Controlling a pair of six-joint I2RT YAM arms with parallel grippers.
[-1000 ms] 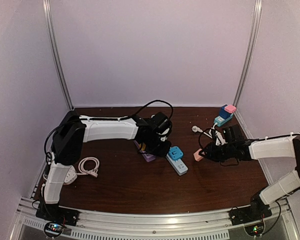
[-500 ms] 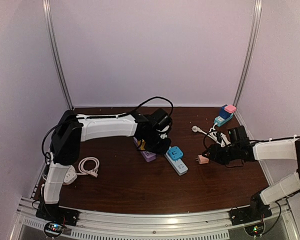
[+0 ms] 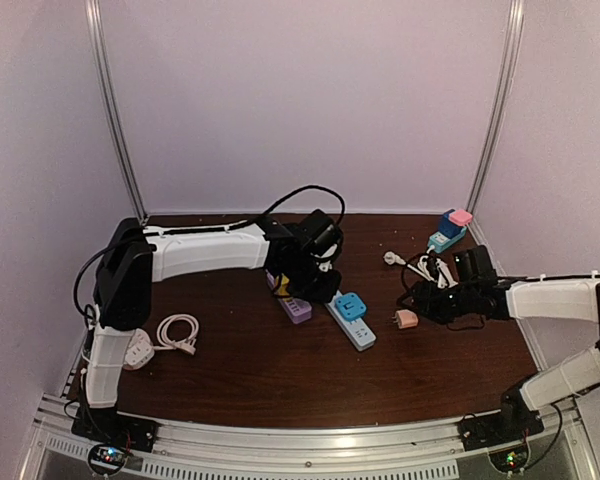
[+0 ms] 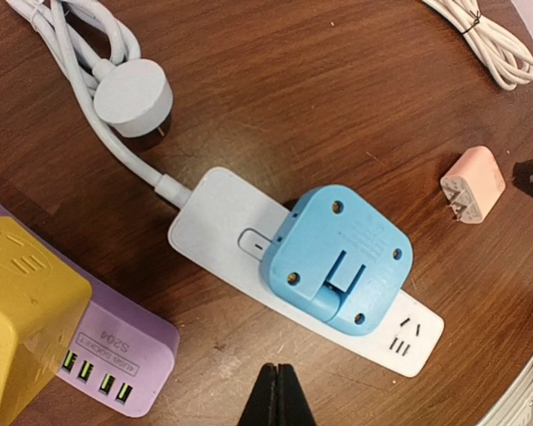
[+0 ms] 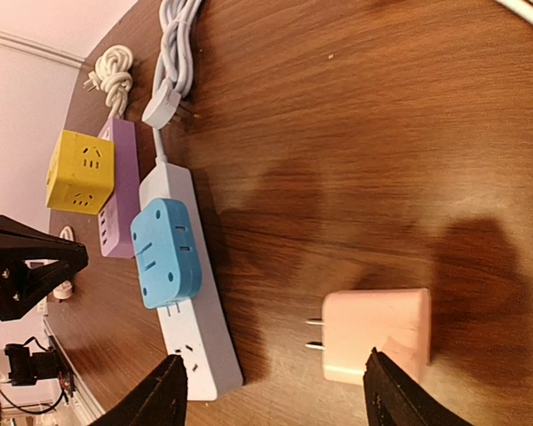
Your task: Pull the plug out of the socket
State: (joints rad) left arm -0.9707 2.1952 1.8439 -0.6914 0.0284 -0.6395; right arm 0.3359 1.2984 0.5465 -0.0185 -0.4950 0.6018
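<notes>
The pink plug [image 3: 407, 319] lies loose on the table with its prongs towards the white power strip [image 3: 361, 333], a short way right of it. It also shows in the right wrist view [image 5: 377, 335] and the left wrist view [image 4: 473, 185]. My right gripper [image 3: 426, 304] [image 5: 280, 395] is open, and the plug lies just ahead of it, near one finger. A blue adapter [image 4: 338, 257] [image 5: 164, 251] sits on the white strip [image 4: 209, 222]. My left gripper [image 3: 318, 290] [image 4: 280, 398] is shut and empty, hovering by the strip's near side.
A purple strip [image 4: 115, 355] with a yellow cube [image 4: 18, 311] lies left of the white strip. The white strip's cord and round plug [image 4: 131, 96] lie behind it. A teal strip with blue and pink plugs [image 3: 449, 228] and white cables [image 3: 420, 263] are back right. A coiled cord [image 3: 177, 332] lies at left.
My right gripper let the pink plug go on the table and stayed close to it. My left gripper rose slightly.
</notes>
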